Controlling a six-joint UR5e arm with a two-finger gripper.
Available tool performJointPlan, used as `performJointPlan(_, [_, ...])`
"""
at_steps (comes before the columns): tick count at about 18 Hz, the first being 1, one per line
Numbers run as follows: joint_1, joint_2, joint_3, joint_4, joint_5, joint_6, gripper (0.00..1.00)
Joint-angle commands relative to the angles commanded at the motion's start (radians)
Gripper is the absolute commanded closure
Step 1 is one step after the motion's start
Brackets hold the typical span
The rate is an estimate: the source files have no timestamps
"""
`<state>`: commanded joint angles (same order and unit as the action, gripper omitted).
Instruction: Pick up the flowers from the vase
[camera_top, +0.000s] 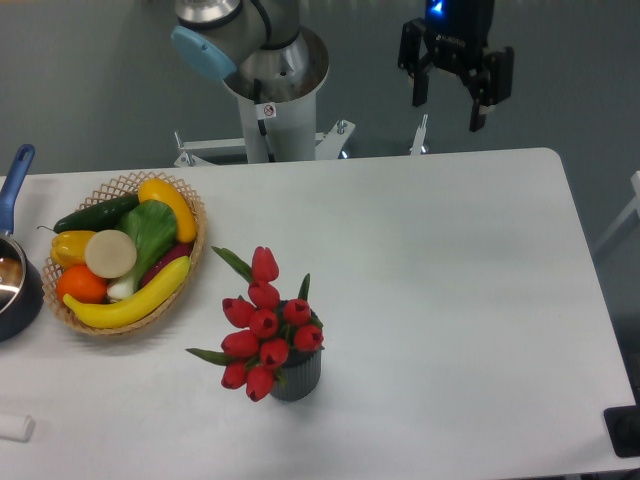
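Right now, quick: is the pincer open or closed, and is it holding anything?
Pincer: open and empty, up beyond the table's far edge, well away from the flowers in the vase.

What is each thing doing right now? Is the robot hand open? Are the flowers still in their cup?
Black two-finger pincer: open, empty, up in the air past the table's far edge.
Bunch of red tulip flowers: standing in the cup, leaning left, untouched.
Dark grey ribbed vase: upright on the table.
Woven wicker basket: full of fruit and vegetables.
Dark blue-handled pot: at the table's left edge, partly out of view.
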<state>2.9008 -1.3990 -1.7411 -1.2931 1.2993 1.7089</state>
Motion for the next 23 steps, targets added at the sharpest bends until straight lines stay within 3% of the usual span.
performJointPlan(9, [-0.003,0.000,-0.003,0.017,-0.002,-0.011,0.00])
performJointPlan(15, [-0.012,0.011,-0.037,0.043,-0.002,-0.169,0.00])
performJointPlan(18, [-0.040,0.012,-0.063,0.084,-0.003,-0.202,0.00])
performJointPlan(23, [-0.046,0.000,-0.078,0.114,-0.078,-0.348,0.00])
